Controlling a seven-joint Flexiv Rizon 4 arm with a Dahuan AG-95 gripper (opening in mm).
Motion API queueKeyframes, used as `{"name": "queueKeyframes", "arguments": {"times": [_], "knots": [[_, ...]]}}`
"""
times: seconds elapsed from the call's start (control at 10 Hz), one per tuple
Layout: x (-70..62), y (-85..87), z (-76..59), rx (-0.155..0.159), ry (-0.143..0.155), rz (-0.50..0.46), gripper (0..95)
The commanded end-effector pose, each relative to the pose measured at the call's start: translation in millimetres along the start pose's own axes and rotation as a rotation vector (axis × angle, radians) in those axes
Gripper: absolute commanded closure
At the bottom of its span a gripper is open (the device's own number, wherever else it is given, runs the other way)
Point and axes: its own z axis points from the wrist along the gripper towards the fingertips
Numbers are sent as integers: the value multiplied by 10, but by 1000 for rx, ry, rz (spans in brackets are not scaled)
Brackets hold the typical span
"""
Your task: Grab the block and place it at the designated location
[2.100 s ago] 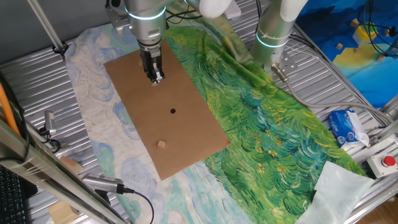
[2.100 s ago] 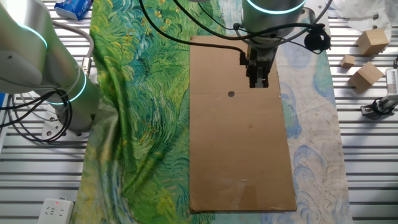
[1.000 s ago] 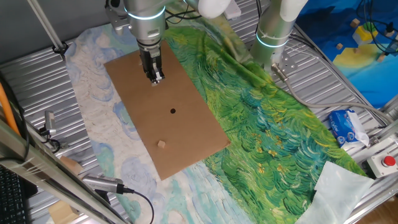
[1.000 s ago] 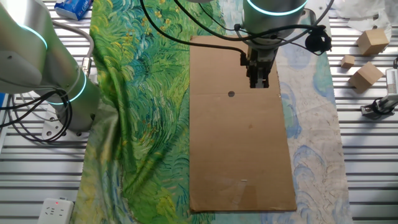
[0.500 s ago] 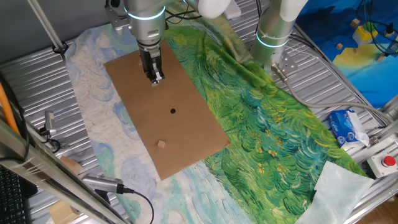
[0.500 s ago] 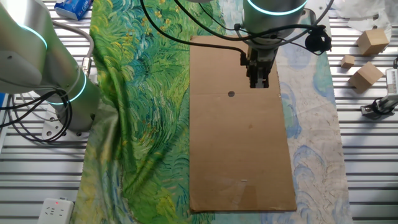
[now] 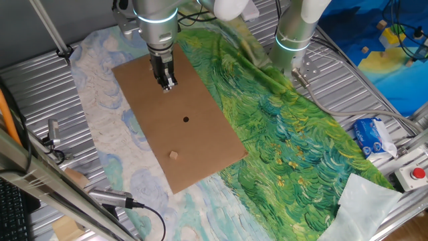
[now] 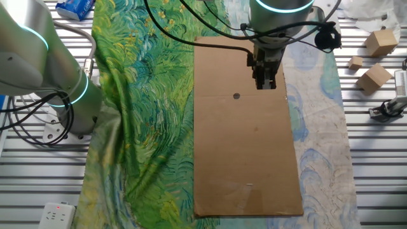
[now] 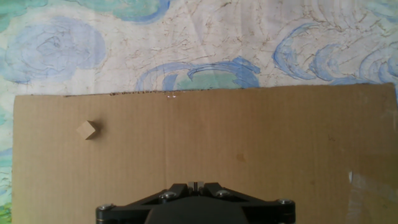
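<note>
The block [image 7: 173,155] is a tiny light-tan cube near the front end of the brown cardboard sheet [image 7: 200,154]. The hand view shows the block [image 9: 86,130] at the left, close to the sheet's far edge. The black dot [image 7: 186,120] of the designated location lies mid-sheet, also seen as the dot [image 8: 236,96]. My gripper [image 7: 167,84] hangs over the sheet's far end, beyond the dot from the block. Its fingertips [image 9: 195,185] are together with nothing between them. In the other fixed view my arm hides the block, and the gripper [image 8: 265,83] sits right of the dot.
A green painted cloth [image 7: 294,134] covers the table right of the sheet. A second arm's base [image 7: 294,40] stands at the back. Larger wooden blocks [image 8: 374,76] lie beside the pale cloth. A blue packet [image 7: 372,137] and a red button [image 7: 418,174] sit at the right.
</note>
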Motion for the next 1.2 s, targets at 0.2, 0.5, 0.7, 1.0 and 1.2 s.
{"name": "queueKeyframes", "arguments": {"times": [0.2,0.5,0.7,1.0,1.2], "knots": [[6,-5,-4,3,-6,28,950],[6,-6,-5,4,2,74,950],[7,-6,-5,3,6,84,950],[7,-6,-5,2,6,94,950],[7,-6,-5,0,7,75,950]]}}
